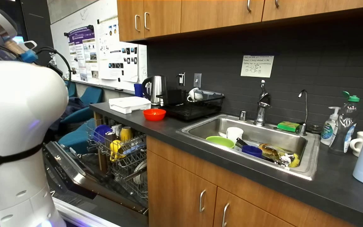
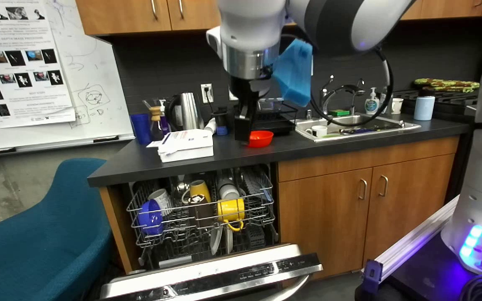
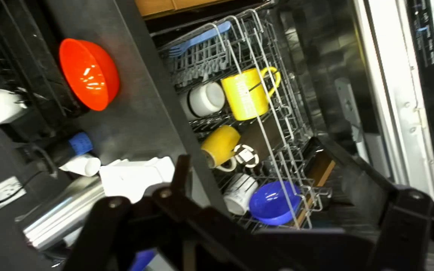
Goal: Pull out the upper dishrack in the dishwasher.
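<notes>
The upper dishrack, a grey wire basket, stands partly out of the dishwasher, past the counter front, in both exterior views. It holds a bright yellow mug, a blue bowl, a brown cup and other mugs. The dishwasher's door hangs down below it. My gripper points down above the counter's front part, higher than the rack and apart from it. In the wrist view its jaws are spread wide with nothing held, and the rack's front rails show beyond and between them. The rack's back part is hidden under the counter.
On the counter stand a red bowl, a white box and a steel kettle. The sink with dishes lies further along. A teal chair is beside the dishwasher.
</notes>
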`<state>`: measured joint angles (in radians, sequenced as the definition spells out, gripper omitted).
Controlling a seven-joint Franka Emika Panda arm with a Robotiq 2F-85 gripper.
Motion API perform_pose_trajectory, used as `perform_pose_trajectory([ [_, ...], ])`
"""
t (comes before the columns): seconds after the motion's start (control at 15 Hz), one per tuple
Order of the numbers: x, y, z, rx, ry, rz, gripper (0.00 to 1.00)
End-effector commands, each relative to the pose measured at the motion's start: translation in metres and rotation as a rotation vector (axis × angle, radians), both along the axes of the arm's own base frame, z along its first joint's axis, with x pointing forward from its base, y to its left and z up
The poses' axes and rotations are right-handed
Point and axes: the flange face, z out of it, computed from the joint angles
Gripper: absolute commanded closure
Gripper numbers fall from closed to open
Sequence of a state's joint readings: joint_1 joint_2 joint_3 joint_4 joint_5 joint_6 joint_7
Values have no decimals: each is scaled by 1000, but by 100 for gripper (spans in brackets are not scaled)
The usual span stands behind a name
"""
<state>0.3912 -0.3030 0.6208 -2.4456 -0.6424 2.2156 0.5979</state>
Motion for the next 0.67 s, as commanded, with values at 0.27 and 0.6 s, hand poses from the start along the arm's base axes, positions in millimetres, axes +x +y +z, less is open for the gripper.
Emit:
perform_pose_trajectory([
  [0.27, -17, -17, 24, 104, -197, -143, 0],
  [0.6, -19, -18, 21, 105, -204, -149, 0],
])
